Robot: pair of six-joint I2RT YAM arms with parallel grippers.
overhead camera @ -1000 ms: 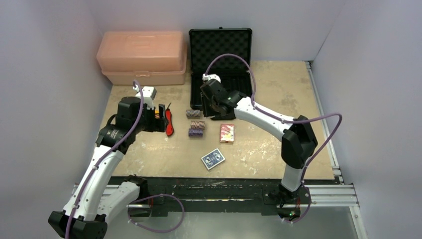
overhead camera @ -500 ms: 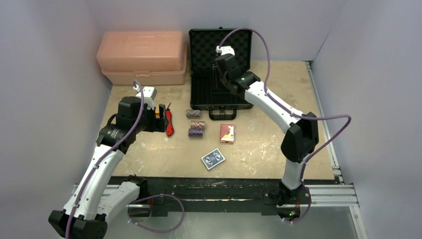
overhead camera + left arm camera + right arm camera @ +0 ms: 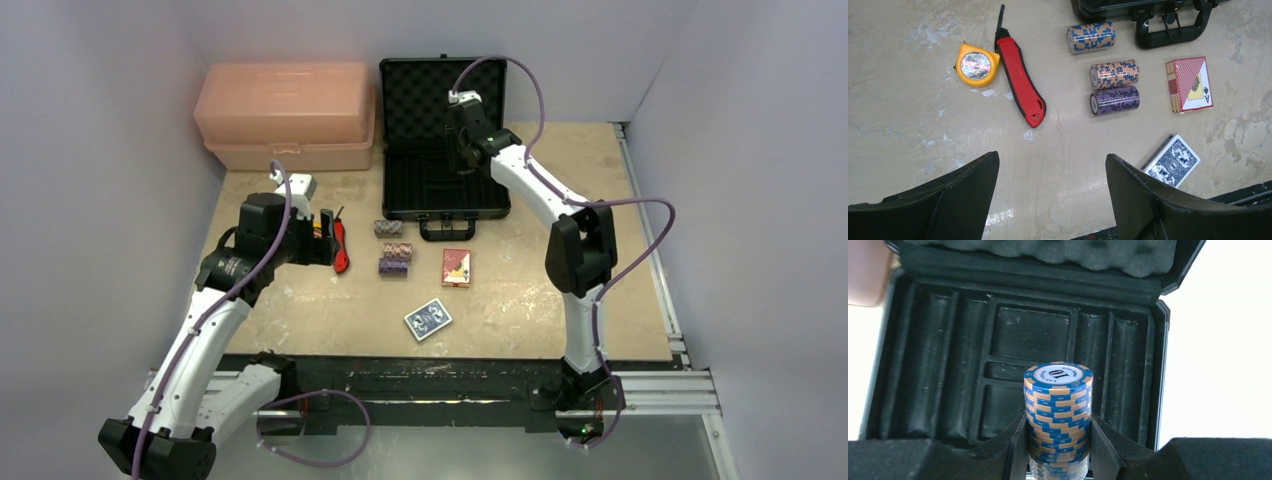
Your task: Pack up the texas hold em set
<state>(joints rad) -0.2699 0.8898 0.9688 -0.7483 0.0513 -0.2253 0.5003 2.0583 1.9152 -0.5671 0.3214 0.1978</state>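
Right hand (image 3: 1058, 436) at full reach above briefcase (image 3: 938, 365), tight around upright blue-tan chip stack (image 3: 1058, 400).

Back: pink plastic toolbox (image 3: 285, 115) left of black hard briefcase (image 3: 425, 185)
Over briefcase: blue-tan striped chip stack (image 3: 1058, 410)
Before briefcase: three striped chip stacks (image 3: 397, 249) — red card deck (image 3: 456, 267) right, red utility knife (image 3: 341, 245) left
Nearest: blue card deck (image 3: 427, 320)

The beige table top (image 3: 600, 190) is seen by the top external camera from high above and behind the arm bases (image 3: 585, 395). The left wrist view is aimed steeply down from mid height; three striped chip stacks (image 3: 1114, 74) are shared with the overhead view. The open black foam-lined briefcase (image 3: 1028, 335) is viewed closely, past a blue-and-tan chip stack (image 3: 1058, 415), by the right wrist camera and appears in every view.
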